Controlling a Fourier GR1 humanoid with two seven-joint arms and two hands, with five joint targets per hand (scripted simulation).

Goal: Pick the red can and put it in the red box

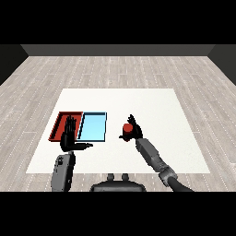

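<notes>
The red can (pixel 127 129) stands right of the trays, near the middle of the white table (pixel 138 101). My right hand (pixel 135 130) is curled round it from the right, with fingers showing above and beside the can. The red tray (pixel 61 120) lies at the left with the light blue tray (pixel 93 126) beside it on the right. My left hand (pixel 69 133) hovers over the red tray's near right part, fingers straight and pointing away, thumb stretched out to the right, holding nothing.
Grey wooden floor surrounds the table. My left forearm (pixel 62 171) comes in at the lower left, and my right forearm (pixel 154 159) from the lower right. White table surface stretches behind and to the right of the can.
</notes>
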